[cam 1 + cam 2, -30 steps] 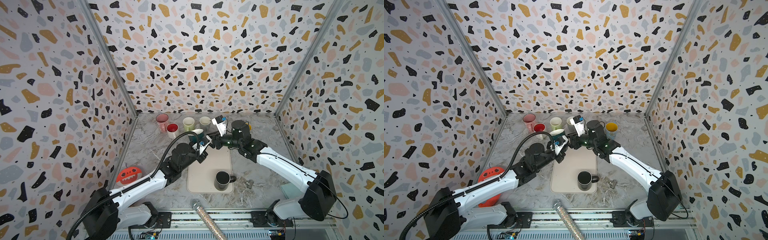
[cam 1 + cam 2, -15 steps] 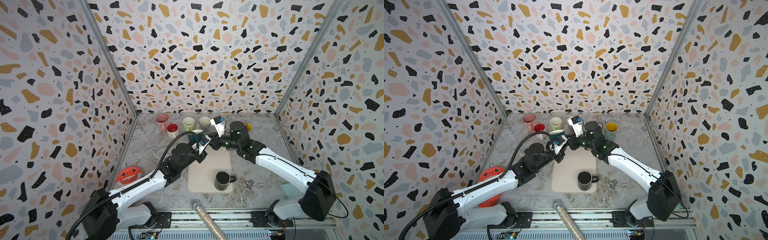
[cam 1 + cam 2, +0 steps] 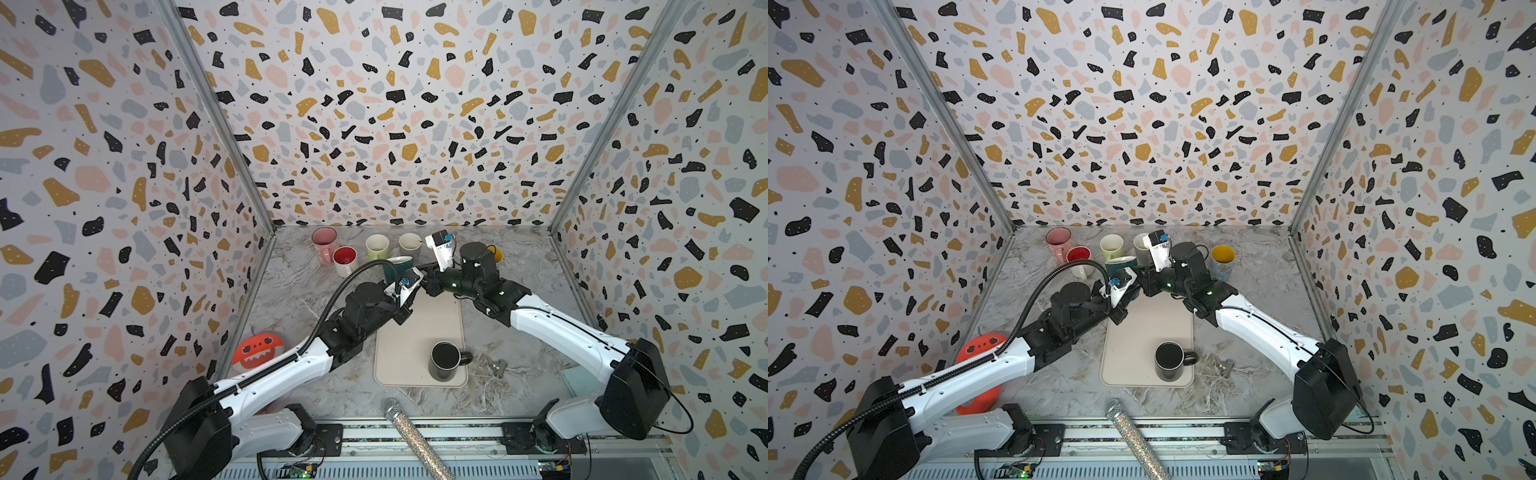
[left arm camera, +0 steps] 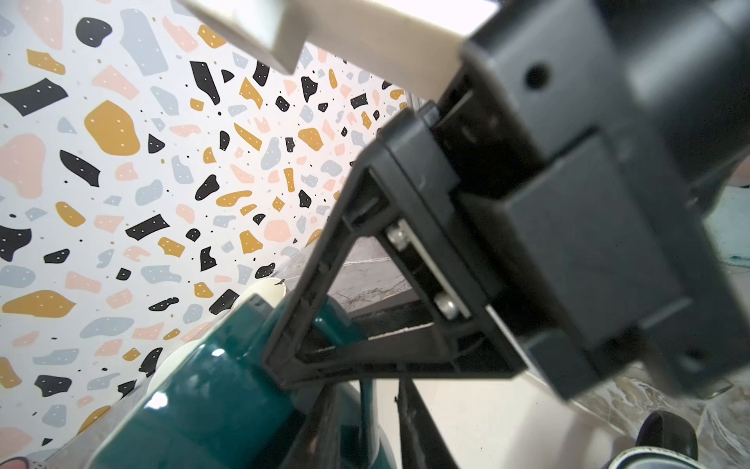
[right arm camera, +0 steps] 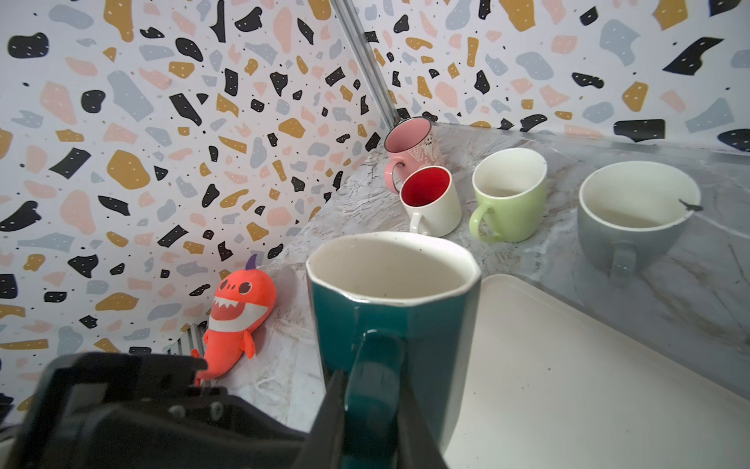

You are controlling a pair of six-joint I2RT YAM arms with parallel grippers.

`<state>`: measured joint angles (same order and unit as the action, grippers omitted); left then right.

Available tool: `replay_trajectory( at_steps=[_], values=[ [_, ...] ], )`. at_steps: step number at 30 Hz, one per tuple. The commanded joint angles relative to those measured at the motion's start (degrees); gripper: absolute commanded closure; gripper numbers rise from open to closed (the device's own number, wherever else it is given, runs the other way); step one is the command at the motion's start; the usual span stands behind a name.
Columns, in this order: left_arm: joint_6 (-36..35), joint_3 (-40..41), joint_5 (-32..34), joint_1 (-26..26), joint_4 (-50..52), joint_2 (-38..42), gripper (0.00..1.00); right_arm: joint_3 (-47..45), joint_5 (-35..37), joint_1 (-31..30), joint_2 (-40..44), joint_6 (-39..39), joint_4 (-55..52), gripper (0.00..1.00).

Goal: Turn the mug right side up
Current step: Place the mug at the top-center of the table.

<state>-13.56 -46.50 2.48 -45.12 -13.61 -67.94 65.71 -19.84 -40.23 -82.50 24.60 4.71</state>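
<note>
Teal mug (image 5: 389,325): you see it standing mouth up.
Right gripper (image 5: 373,406): jaws pinch the handle (image 5: 377,365).
Left gripper (image 3: 401,284): jaws, you cannot tell.

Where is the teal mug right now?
In both top views the teal mug is upright at the far end of the beige mat, nearest the green mug, its handle in the right claw.

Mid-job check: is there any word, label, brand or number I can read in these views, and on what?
No text can be read in any view.
On the pink mug: a pale drawing, no legible words.
On the yellow mug: a faint print, too small to read.
On the teal mug and the mat: no markings seen.
</note>
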Motion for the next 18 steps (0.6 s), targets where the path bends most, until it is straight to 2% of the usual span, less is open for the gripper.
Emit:
replay_trajectory(
  at_steps=[1,8,16,18],
  values=[
    [-1.02,-4.85,0.51,-0.23,-1.80,-0.52,0.72,0.18,-1.78,-0.95,1.10,0.54,3.82,1.00],
    [0.55,-4.03,3.58,-0.14,1.99,0.69,0.65,0.64,3.50,2.42,2.08,-2.35,3.52,1.00],
    [2.06,-4.27,4.28,0.55,4.36,1.37,0.62,0.70,5.37,8.71,0.48,-4.92,5.96,1.00],
    [5.41,-5.24,1.29,2.65,5.13,0.72,0.60,0.56,6.32,9.62,-0.75,-6.17,7.75,1.00]
  ],
)
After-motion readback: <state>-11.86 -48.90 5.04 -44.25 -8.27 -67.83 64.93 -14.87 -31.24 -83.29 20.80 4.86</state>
